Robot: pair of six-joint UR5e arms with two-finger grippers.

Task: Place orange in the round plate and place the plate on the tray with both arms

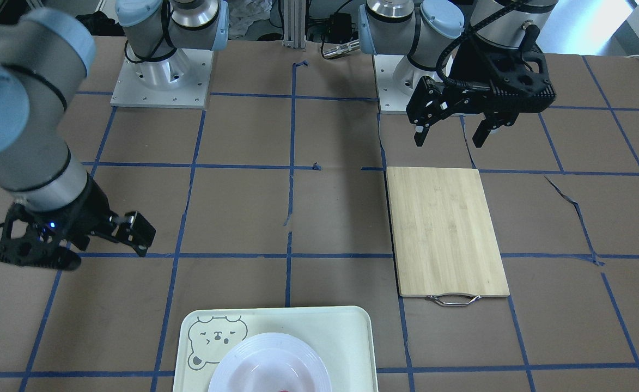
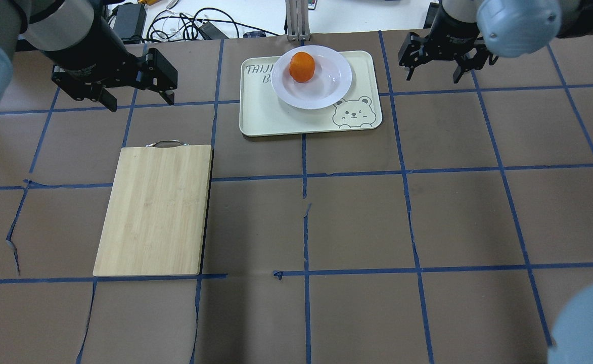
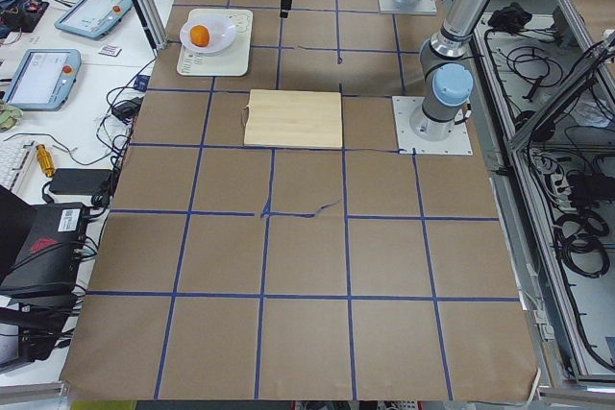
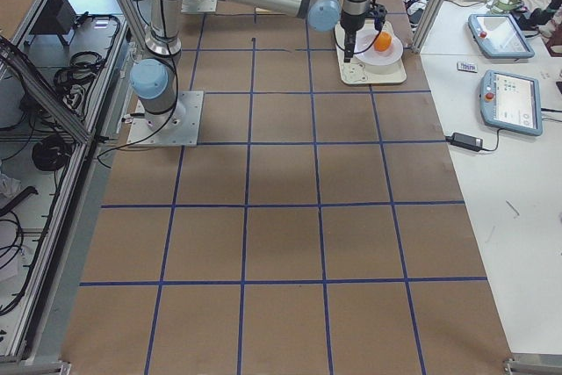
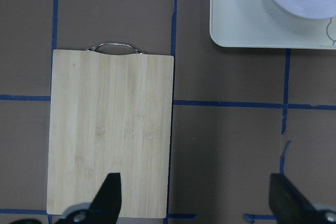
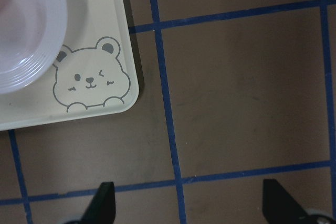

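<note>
Dimpled orange is seated in the sunken centre of the glossy white round plate. The plate is set on the cream, rounded-corner tray at the table's far edge. Left claw and right claw are held spread wide, nothing gripped, each off one short side of the tray and apart from it. Flat bamboo board is separated from the tray's near-left corner by a strip of brown paper.
</note>
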